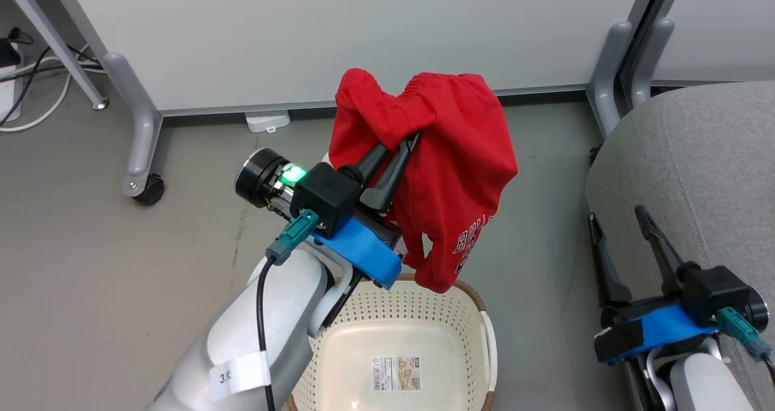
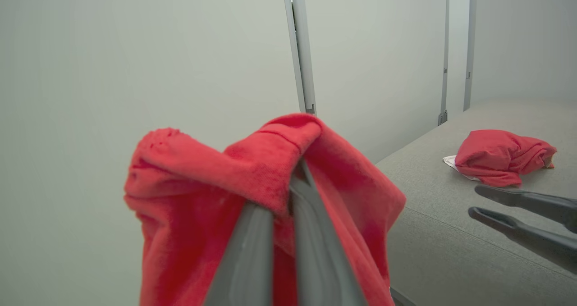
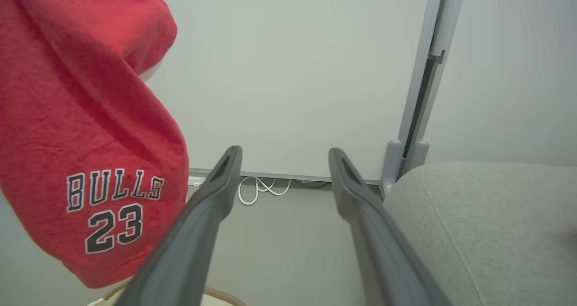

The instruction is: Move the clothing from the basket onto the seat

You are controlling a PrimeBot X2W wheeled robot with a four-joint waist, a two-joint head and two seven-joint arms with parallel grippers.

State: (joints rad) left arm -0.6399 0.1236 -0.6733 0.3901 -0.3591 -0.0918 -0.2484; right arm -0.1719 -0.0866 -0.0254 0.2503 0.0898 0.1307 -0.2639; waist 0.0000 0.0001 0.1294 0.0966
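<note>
My left gripper (image 1: pixel 407 144) is shut on red shorts (image 1: pixel 448 175) with an elastic waistband and white lettering, holding them in the air above the basket (image 1: pixel 418 314). The cream perforated basket sits on the floor below, with just a paper label (image 1: pixel 395 373) on its bottom. In the left wrist view the shorts (image 2: pixel 252 180) drape over my fingers (image 2: pixel 252 252), and another red garment (image 2: pixel 502 156) lies on the grey seat (image 2: pixel 451 234). My right gripper (image 1: pixel 617 217) stands open and holds nothing at the seat's (image 1: pixel 696 157) left edge. The right wrist view shows the shorts (image 3: pixel 85 130) hanging to the left.
A white partition on grey wheeled legs (image 1: pixel 139 138) stands behind the basket. A second partition leg (image 1: pixel 611 72) rises beside the seat. Cables (image 1: pixel 36 90) lie on the floor at far left. Grey floor (image 1: pixel 545 229) separates basket and seat.
</note>
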